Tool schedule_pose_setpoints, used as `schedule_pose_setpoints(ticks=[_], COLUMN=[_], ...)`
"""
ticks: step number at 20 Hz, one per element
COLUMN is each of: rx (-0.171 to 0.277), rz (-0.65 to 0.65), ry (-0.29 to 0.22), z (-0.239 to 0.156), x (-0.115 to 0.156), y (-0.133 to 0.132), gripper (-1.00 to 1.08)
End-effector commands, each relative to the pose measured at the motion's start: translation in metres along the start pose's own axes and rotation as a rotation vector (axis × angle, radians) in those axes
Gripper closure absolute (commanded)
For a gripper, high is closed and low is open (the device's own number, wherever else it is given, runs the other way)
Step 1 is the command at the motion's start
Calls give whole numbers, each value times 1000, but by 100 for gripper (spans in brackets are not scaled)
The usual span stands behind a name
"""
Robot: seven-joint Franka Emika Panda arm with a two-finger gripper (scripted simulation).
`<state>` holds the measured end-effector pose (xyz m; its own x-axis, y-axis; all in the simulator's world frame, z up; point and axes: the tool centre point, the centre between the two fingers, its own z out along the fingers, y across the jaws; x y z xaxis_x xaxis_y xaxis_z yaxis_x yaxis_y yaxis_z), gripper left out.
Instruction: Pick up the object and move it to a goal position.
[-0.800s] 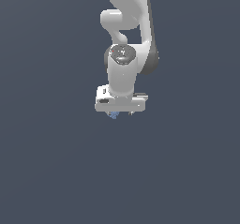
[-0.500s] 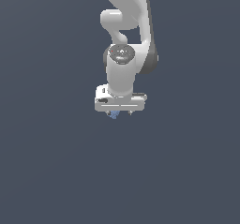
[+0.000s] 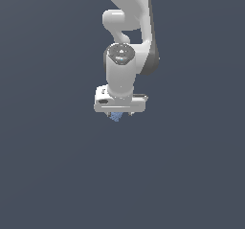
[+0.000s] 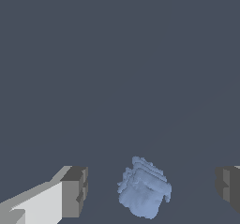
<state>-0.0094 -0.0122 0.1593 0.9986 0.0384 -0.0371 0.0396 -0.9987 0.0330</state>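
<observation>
Gripper (image 4: pixel 150 190) spread wide, pads (image 4: pixel 75 190) well apart on either side of the object (image 4: pixel 144 194), neither touching it. Object between them, nearer one pad than the other (bumpy, rounded, light blue). Risk on closing: uneven contact, nearer pad shoving the lump sideways or rolling it out before the far pad arrives. Exterior view: only a blue sliver (image 3: pixel 116 117) under the gripper body (image 3: pixel 119 104); height above the bench unclear, so a shallow pinch could slip.
</observation>
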Motion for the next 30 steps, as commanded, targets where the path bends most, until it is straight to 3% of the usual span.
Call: schedule_pose_setpoints(ticks=[1,9,22,30], rx=[1,14,38,42], rz=[11,126,447,522], ry=[0,7,24,28], z=[2,21,65,73], x=[-2,-20,-75,-89], y=[0,4,16,19], gripper=[-92,-92,-92,-92])
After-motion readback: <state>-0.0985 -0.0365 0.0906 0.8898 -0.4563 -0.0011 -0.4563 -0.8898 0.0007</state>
